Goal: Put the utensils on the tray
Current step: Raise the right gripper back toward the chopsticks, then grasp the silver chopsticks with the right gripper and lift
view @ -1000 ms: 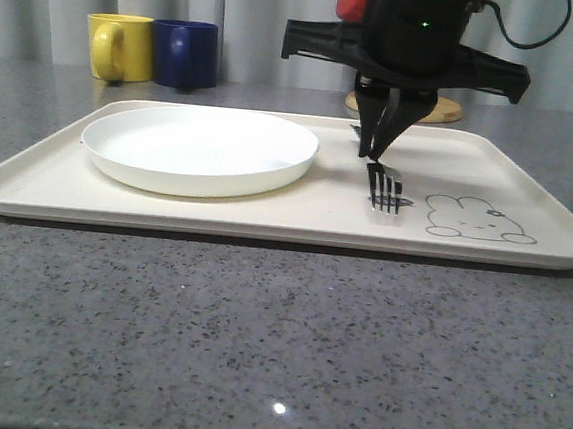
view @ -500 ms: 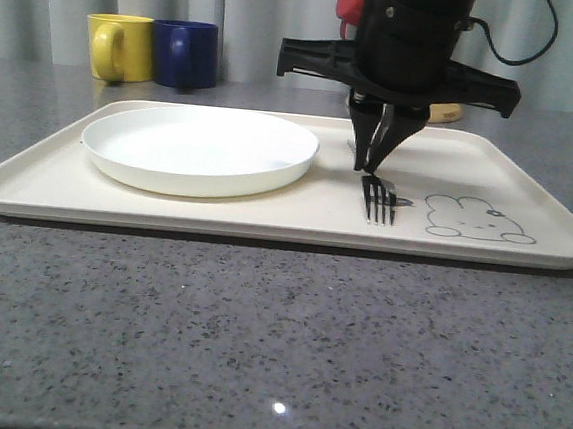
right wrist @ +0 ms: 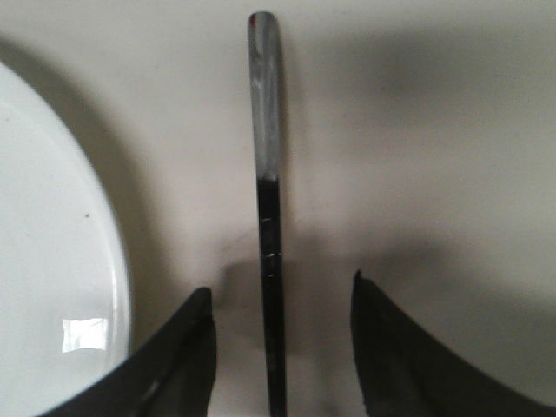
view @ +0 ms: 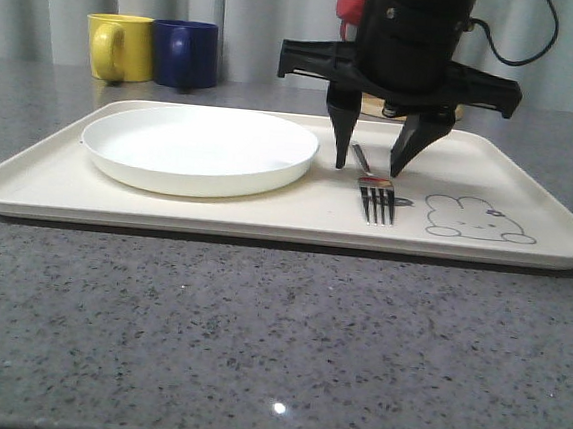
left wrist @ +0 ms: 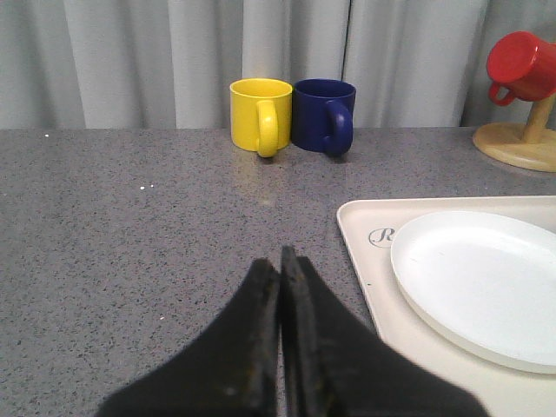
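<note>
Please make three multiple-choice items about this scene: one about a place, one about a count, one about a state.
1. Where does the fork lie?
A. on the white plate
B. on the tray, between plate and rabbit drawing
C. on the bare table

2. How many mugs stand side by side behind the tray?
A. one
B. two
C. four

3. How is the right gripper?
A. open
B. shut on the fork
C. shut on a mug

Key: 1 B, it rests on the tray beside the plate. 2 B, a yellow mug and a blue mug. 3 A, fingers stand apart over the handle.
</note>
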